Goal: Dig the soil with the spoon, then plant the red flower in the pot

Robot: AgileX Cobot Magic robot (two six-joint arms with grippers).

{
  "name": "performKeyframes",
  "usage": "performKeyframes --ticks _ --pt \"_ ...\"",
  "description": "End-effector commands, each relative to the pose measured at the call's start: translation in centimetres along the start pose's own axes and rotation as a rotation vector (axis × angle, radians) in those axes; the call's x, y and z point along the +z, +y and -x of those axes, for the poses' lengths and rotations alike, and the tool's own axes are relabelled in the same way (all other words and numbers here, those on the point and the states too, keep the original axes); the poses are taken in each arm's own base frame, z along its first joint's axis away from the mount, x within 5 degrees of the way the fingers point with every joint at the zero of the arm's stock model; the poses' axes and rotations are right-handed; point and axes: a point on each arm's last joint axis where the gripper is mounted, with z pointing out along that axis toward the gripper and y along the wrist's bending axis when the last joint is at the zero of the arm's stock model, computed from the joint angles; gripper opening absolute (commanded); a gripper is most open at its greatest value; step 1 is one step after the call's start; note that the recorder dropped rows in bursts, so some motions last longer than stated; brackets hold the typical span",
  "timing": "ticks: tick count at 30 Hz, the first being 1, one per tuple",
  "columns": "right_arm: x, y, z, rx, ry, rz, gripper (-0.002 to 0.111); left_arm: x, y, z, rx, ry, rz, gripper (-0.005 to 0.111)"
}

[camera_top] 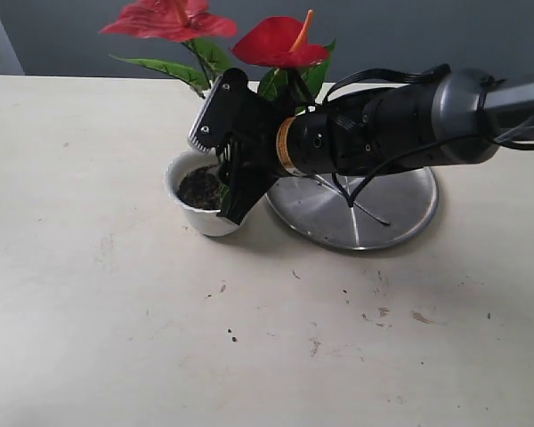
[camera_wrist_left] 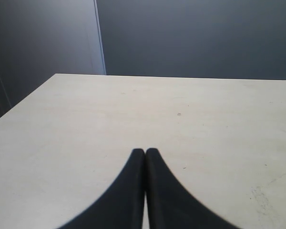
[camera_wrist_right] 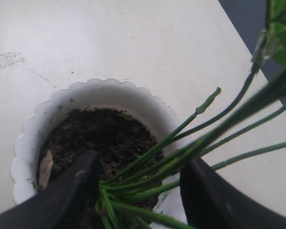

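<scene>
Seen from the room: the right arm reached in from the right, across a round steel plate (camera_top: 400, 209), to a small white pot (camera_top: 200, 218) with a wavy rim on a pale table (camera_wrist_left: 133, 109). The right gripper (camera_wrist_right: 139, 162) hung at the pot's right edge with its 2 black fingers (camera_wrist_right: 76, 191) about half open.

The red flower (camera_top: 280, 43) stood in the pot, with 2 red blooms and green leaves rising behind the arm. Its thin green stems (camera_wrist_right: 181, 143) ran as 1 bundle through the gap between the fingers. The bundle's long axis went from the pot's right side up and back toward the blooms. There was space approx. either side of the bundle, so the fingers looked to be around the stems, not clamped on them. Any next move, I judged, turned on that: drawing back along the stems' line w/o dragging them out.

Dark soil (camera_wrist_right: 100, 138) filled the pot to just below the rim.

The left gripper (camera_wrist_left: 145, 155) sat well apart over bare table, its fingers pressed together w/ nothing between. The right arm was far nearer the pot.

Hard to see: the stems' base was cut off at the wrist view's edge and hidden by the gripper from outside, so how deep it sat in the soil couldn't be told. Only the thin handle of a spoon could be made out on the plate. The arm covered part of the plate.
</scene>
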Motion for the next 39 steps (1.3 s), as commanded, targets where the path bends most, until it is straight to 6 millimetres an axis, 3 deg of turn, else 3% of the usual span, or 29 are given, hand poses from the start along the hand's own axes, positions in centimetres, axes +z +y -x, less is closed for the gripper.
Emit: performKeyframes --ticks 1,20,35,39 --pt "-0.2 -0.3 0.2 -0.006 -0.004 -0.01 0.05 0.0 0.0 -0.1 -0.002 0.002 0.002 0.0" --pt "-3.0 -2.0 2.2 -0.05 -0.016 -0.116 0.05 0.0 0.0 -0.1 -0.002 0.002 0.002 0.0" --pt "-2.4 -1.1 2.6 0.007 -0.096 -0.03 0.05 0.0 0.0 -0.1 -0.002 0.002 0.002 0.0" --pt "-2.4 -1.2 2.6 0.037 -0.096 -0.03 0.032 0.0 0.0 -0.1 -0.002 0.002 0.002 0.0"
